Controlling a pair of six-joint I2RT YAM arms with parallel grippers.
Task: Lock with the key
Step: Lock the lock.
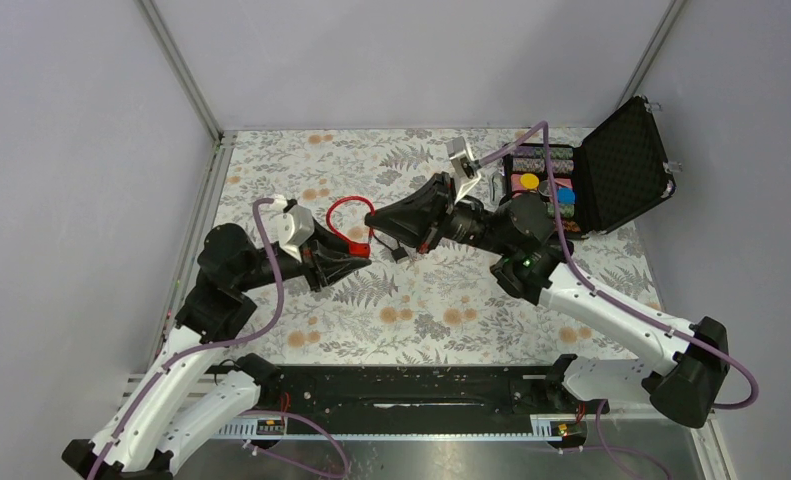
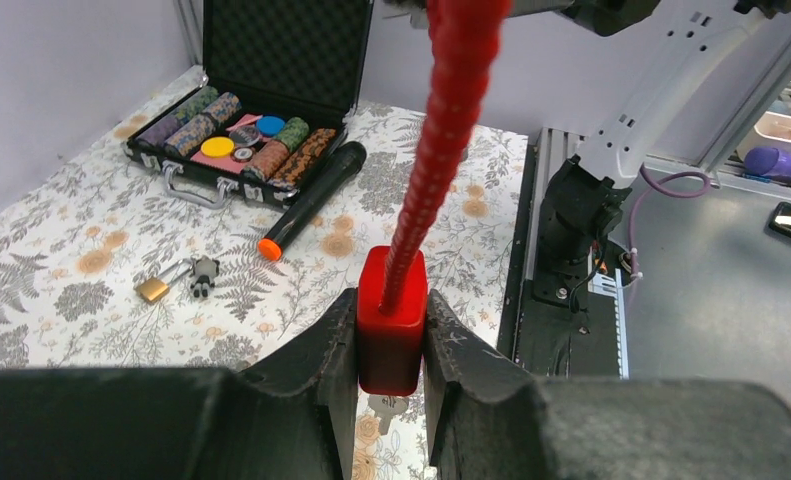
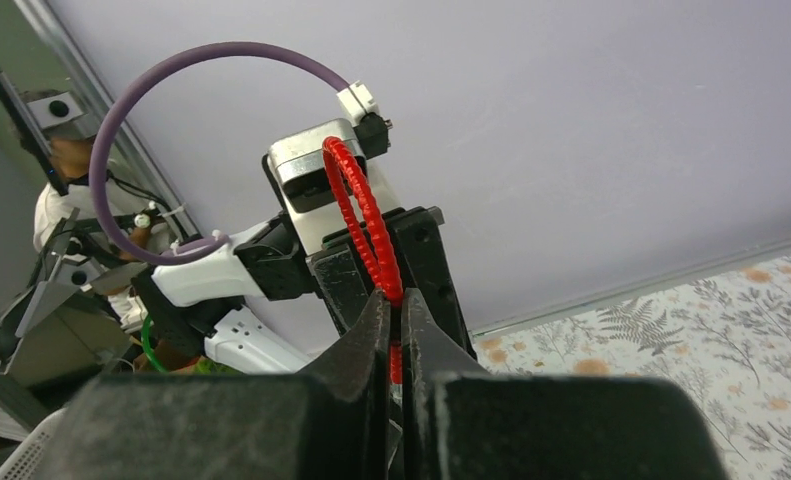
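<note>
Key (image 2: 199,274): small grey metal piece, lying on the surface (image 2: 91,330) below the red block, well apart from both claws.
Handling: probably light, rigid, thin and slippery; best pinched across a flat head, leaving the blade free.
Left claw (image 2: 391,335): clamped on the red block (image 2: 391,295).
Right claw (image 3: 393,318): closed on the red cable (image 3: 363,205).

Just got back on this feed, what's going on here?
The left tool is clamped on the red lock block. The right tool is pinched shut on the red cable loop that runs out of that block. The key lies on the table below the red lock block, and neither tool touches it.
</note>
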